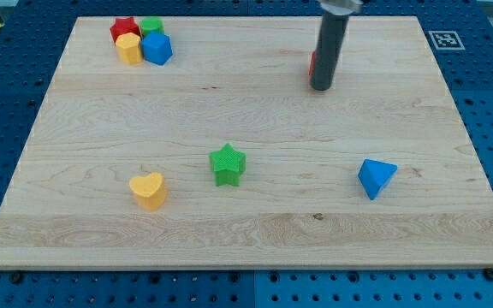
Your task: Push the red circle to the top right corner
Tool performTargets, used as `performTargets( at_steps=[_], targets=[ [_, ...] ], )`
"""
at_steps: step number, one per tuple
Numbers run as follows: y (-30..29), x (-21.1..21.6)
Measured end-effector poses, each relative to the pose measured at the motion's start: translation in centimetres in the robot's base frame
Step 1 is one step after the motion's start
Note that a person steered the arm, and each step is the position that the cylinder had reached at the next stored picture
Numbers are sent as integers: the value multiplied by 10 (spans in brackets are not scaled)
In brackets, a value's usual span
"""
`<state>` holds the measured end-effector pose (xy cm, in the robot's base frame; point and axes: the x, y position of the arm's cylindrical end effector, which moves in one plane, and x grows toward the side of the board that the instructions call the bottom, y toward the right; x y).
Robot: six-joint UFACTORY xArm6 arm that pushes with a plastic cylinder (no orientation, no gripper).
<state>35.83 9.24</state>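
Note:
The red circle (312, 62) is almost wholly hidden behind my rod; only a thin red sliver shows at the rod's left edge, in the upper right part of the board. My tip (321, 86) rests on the board right in front of it, touching or nearly touching it. The board's top right corner (413, 21) lies further to the view's right and up.
A cluster at the top left holds a red star (124, 28), a green block (151, 26), a yellow block (129, 49) and a blue block (157, 49). A green star (228, 164), a yellow heart (149, 190) and a blue triangle (376, 177) lie lower down.

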Motion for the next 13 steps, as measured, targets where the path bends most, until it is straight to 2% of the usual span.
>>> performTargets(
  at_steps=[1,2,3,5,6,7,9,10,11,12,13],
  targets=[
    [-18,-26],
    [18,-34],
    [28,-5],
    [39,-53],
    [52,-58],
    [56,-24],
    [96,-71],
    [97,-71],
    [97,-101],
    [107,-106],
    [114,-139]
  ],
)
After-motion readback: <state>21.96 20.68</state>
